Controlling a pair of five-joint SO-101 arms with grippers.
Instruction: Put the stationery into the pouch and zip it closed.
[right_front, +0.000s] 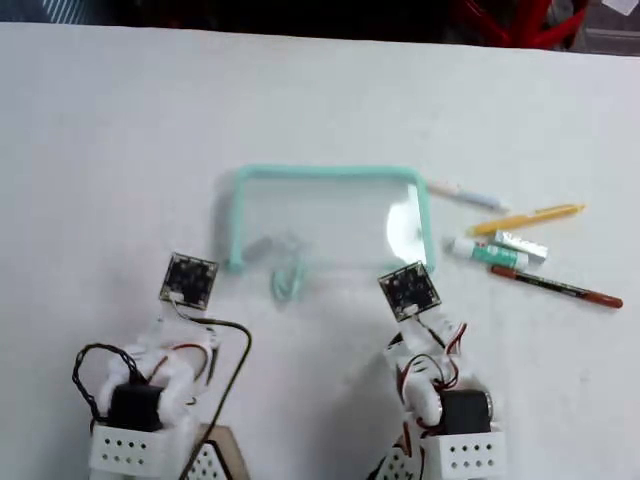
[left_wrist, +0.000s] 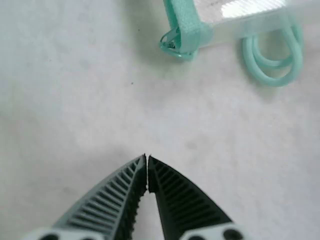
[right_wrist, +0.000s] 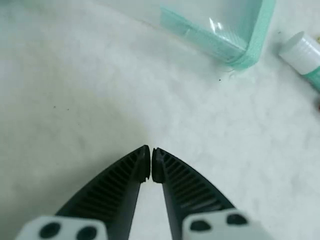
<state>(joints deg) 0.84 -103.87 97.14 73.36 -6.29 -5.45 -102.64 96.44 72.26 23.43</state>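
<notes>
The left gripper (left_wrist: 147, 165) is seen clenched on nothing, its tips met over the white table (right_front: 120, 130), at about seven o'clock from the pouch (right_front: 320, 215). The clear, mint-edged pouch is laid flat at mid-table. Its zip slider (left_wrist: 172, 42) is found at its seven o'clock corner, with a mint loop (left_wrist: 275, 60) lying beside it. The right gripper (right_wrist: 150, 162) is likewise closed and empty, at five o'clock from the pouch. At three o'clock, outside the pouch, a pale pen (right_front: 465, 194), a yellow pen (right_front: 525, 218), a glue stick (right_front: 480, 251) and a red-brown marker (right_front: 555, 287) are scattered.
</notes>
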